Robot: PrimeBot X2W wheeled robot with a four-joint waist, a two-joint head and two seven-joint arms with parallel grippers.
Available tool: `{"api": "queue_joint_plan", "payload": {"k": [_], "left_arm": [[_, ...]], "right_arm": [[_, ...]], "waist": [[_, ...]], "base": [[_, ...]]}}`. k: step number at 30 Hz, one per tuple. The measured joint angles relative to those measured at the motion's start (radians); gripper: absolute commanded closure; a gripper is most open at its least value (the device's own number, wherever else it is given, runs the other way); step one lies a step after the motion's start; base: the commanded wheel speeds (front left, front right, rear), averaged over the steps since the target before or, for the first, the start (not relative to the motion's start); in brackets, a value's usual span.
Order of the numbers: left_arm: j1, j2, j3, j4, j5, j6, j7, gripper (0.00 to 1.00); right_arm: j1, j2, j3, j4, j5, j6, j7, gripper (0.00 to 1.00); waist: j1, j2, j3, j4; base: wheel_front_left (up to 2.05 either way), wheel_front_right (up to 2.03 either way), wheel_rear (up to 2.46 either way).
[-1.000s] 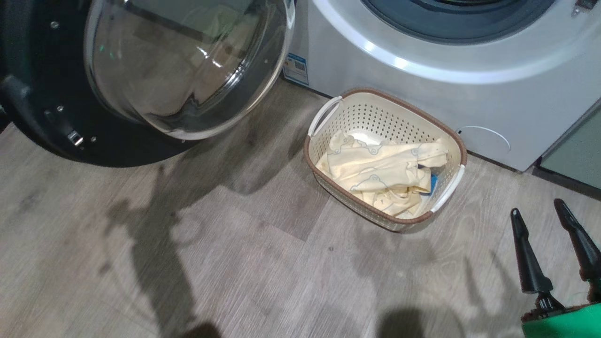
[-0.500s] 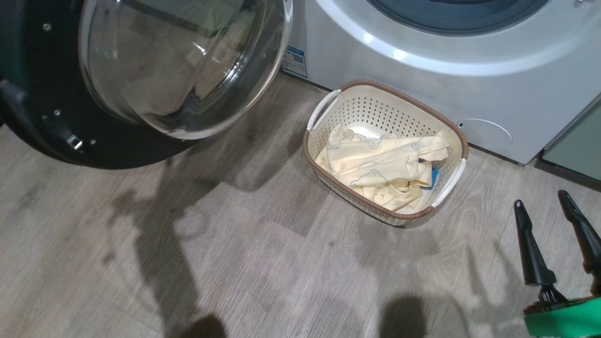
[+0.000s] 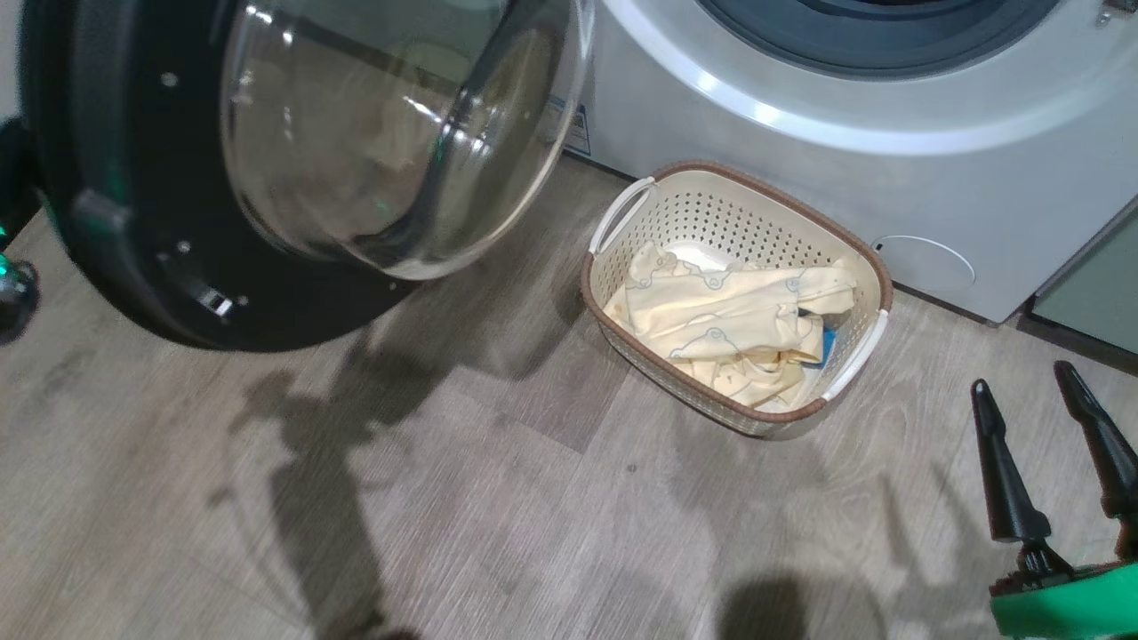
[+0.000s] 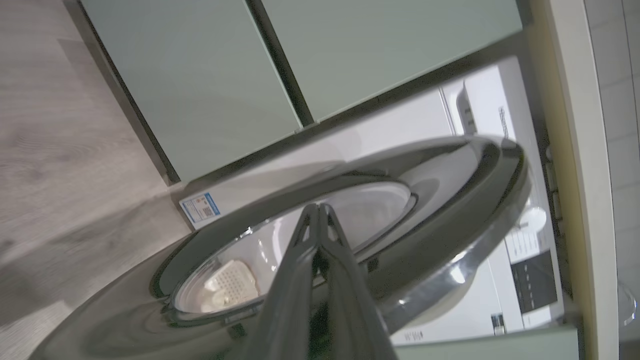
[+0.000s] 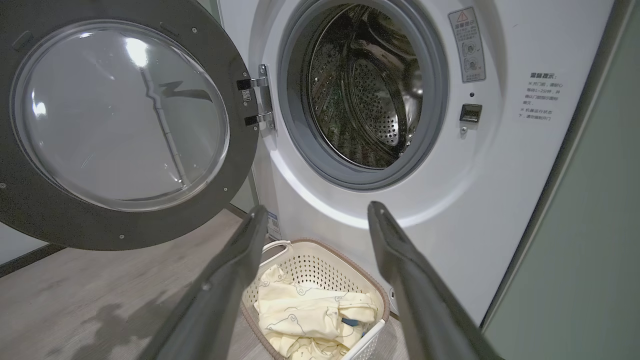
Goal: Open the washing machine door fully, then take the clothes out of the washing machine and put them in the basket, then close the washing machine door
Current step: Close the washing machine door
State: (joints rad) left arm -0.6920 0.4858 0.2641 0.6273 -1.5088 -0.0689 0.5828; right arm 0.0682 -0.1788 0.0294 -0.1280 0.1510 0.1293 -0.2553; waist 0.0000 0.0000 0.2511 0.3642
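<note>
Two dark fingers of the left gripper (image 4: 318,212) pressed into one shut point, nothing between them, lying across the door (image 4: 450,220) in the left wrist view. Touching its face or just off it: cannot tell. Beyond the rim, a strip of the washer (image 4: 390,120) with a blue sticker (image 4: 200,207), print too small to read.

Far left in the head view, a dark blurred shape with green glints, cut by the edge, too smeared to identify. Next to it the door (image 3: 116,222), swung open off the washer (image 3: 800,169), top of its black rim out of frame, glass bowl crowded with reflections.

Right of that, on the floor (image 3: 444,498) just in front of the washer, the basket (image 3: 756,182). Inside it the clothes (image 3: 729,329), heaped, with a sliver of blue at their right side and the basket bottom mostly covered.

Drum mouth cropped at the top of the head view. From the right wrist, the drum (image 5: 365,90) dark and glossy, its depth hard to read. Low on the washer front, a round flap (image 3: 925,262).

Far right, the right gripper (image 3: 1021,380) spread wide, gripping nothing, over bare floor, well apart from the basket, green base clipped by the corner. Behind it, a cabinet (image 3: 1093,284) cut off at the edge.
</note>
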Motion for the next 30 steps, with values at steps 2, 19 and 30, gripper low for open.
{"api": "queue_joint_plan", "payload": {"k": [2, 19, 30], "left_arm": [[0.02, -0.011, -0.007, -0.021, -0.008, -0.007, 0.018, 1.0], [0.16, -0.089, -0.074, -0.305, -0.072, -0.04, 0.158, 1.0], [0.202, -0.121, -0.106, -0.44, -0.075, 0.002, 0.174, 1.0]], "right_arm": [[0.0, 0.0, 0.0, 0.0, 0.0, 0.0, 0.0, 0.0], [0.0, 0.024, 0.003, -0.001, 0.002, 0.0, 0.0, 0.0], [-0.023, 0.051, 0.007, -0.003, 0.007, 0.0, 0.0, 0.0]], "waist": [[0.0, 0.0, -0.002, 0.001], [0.0, 0.0, -0.023, -0.046], [0.0, 0.0, -0.019, -0.129]], "base": [[0.0, 0.0, 0.0], [0.0, 0.0, 0.0], [0.0, 0.0, 0.0]]}}
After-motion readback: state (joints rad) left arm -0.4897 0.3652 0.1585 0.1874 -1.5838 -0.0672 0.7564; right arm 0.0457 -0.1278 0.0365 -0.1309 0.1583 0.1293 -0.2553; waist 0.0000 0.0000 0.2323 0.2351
